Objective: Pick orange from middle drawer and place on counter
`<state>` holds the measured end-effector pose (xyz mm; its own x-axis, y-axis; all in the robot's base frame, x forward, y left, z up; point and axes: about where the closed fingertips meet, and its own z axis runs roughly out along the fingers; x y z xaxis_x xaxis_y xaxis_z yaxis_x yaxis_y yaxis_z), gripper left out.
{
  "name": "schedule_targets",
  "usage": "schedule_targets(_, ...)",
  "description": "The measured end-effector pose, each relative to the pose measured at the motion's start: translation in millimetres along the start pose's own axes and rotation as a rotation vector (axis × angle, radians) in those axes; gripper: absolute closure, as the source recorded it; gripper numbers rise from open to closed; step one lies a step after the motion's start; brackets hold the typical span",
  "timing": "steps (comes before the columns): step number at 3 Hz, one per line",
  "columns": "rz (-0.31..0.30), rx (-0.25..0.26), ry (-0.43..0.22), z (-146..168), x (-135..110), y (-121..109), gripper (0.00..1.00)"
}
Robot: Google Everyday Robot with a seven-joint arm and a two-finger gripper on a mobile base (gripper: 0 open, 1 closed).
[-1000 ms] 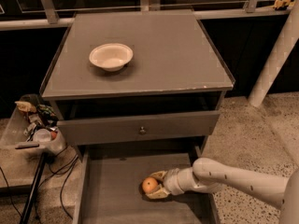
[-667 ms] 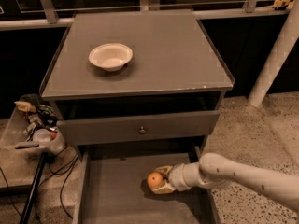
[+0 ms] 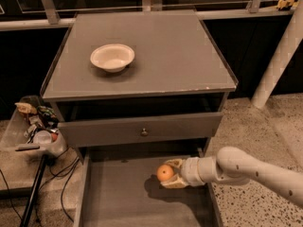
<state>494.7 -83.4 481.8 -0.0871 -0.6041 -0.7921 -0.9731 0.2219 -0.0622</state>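
Pale two-finger gripper [image 3: 170, 174] on the white arm [image 3: 246, 167] reaches in from the right over the wide shallow dark-grey middle drawer [image 3: 123, 200], which is pulled open. Jaws are clamped on the small round orange fruit [image 3: 164, 172], with one tan finger [image 3: 176, 163] above it and one below. Compared with a second ago, fruit and gripper sit higher in the picture and further right, nearer the drawer's back right corner. The fruit's shadow now lies apart from it on the drawer floor, so it looks lifted off the floor, and it is over the drawer, not on the counter. The large flat grey square counter top [image 3: 175, 56] holds only the shallow white round bowl [image 3: 112, 57], in the same place as before. The grey upper drawer front [image 3: 180, 126] with its small round metal knob [image 3: 144, 132] is unchanged.
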Motion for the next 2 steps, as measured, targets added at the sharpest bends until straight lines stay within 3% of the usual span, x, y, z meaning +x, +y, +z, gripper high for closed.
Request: schedule_targets(2, -0.096, 0.026, -0.027, -57, -62, -21, 1.0)
